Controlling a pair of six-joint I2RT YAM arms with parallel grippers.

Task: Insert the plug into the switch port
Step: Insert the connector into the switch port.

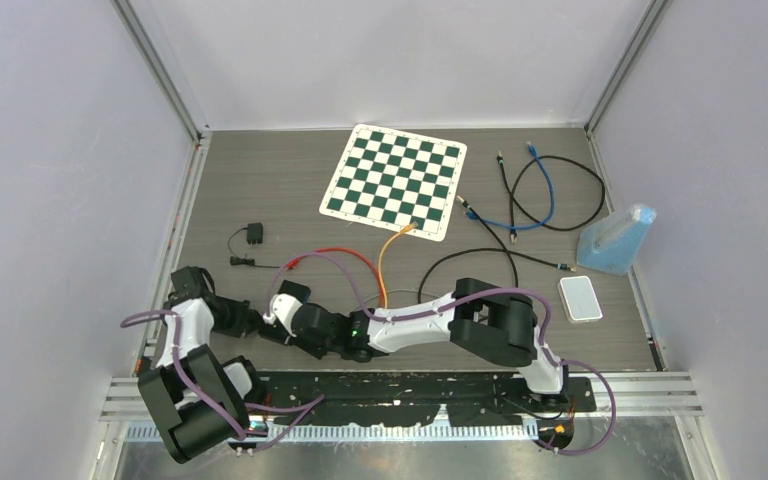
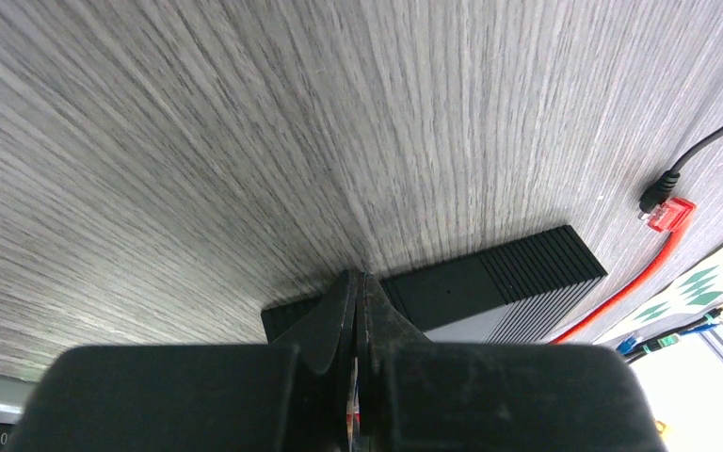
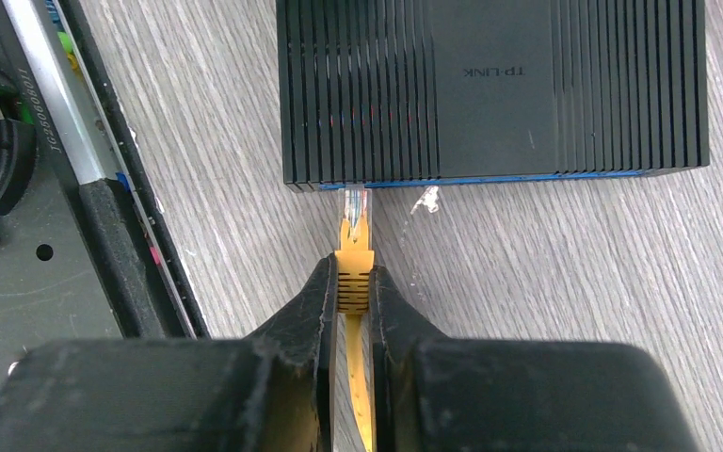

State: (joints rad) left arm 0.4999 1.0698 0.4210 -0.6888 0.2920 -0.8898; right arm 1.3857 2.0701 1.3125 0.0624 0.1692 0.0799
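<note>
The black TP-LINK switch (image 3: 490, 89) lies flat on the grey table, its blue-edged port face towards my right gripper. That gripper (image 3: 355, 282) is shut on the ribbed boot of the orange plug (image 3: 355, 209). The plug's clear tip touches the port face near the switch's left end; how deep it sits is hidden. My left gripper (image 2: 360, 278) is shut with nothing in it, its tips resting on the switch (image 2: 499, 278) from the other side. From above, both grippers meet at the near left: the left gripper (image 1: 256, 319) and the right gripper (image 1: 285, 325) cover the switch. The orange cable (image 1: 385, 255) trails back towards the chessboard.
A green and white chessboard (image 1: 393, 181) lies at the back. Black and blue cables (image 1: 535, 195) loop at the back right, near a blue bag (image 1: 617, 240) and a white box (image 1: 580, 298). A red cable plug (image 2: 668, 215) and a small black adapter (image 1: 252, 235) lie close by.
</note>
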